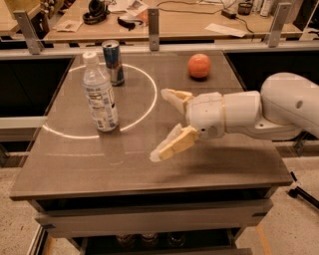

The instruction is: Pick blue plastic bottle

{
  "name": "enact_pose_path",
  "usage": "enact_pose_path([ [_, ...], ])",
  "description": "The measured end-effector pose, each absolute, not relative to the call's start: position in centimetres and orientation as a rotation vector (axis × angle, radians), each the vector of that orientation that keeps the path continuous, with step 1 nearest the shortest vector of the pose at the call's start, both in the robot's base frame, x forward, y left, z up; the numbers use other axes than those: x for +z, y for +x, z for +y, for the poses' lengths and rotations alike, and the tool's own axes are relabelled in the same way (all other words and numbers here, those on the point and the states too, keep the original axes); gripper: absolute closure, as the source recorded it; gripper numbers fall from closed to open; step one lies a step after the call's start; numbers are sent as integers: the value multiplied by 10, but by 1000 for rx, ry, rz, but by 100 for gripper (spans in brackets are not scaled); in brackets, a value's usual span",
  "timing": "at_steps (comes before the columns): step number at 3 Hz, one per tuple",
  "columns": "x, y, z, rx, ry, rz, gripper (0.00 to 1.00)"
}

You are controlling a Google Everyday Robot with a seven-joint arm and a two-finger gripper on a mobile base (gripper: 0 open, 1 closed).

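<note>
Tabletop, brown, darkened by a soft shadow below the arm. Above its middle right: gripper, carried on a white arm entering from the right and held clear of the surface. Fingers spread wide, nothing between them, tips aimed left; probably opened ahead of contact so as to straddle the target's body. Further left, well apart from the fingertips: blue plastic bottle, upright on the table, white cap on, at the near edge of a white ring marked on the surface. Upright pose favouring a side-on grasp around the labelled middle. Just behind the bottle, inside the ring: blue-and-silver can, near enough to be knocked by a wide sweep. Toward the far right: orange sphere, apparently out of the approach path. Beyond the table: desk with headphones and papers.
</note>
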State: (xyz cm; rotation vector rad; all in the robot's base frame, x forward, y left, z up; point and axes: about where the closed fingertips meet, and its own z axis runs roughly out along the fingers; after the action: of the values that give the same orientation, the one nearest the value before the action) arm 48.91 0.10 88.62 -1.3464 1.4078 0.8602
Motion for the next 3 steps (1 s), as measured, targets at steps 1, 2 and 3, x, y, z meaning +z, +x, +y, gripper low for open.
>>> enact_pose_path([
  [1,888,503,30,910,-1381,1326,0],
  [2,892,515,57,969,-1412,1261,0],
  [3,895,528,79,1011,-1408,1261,0],
])
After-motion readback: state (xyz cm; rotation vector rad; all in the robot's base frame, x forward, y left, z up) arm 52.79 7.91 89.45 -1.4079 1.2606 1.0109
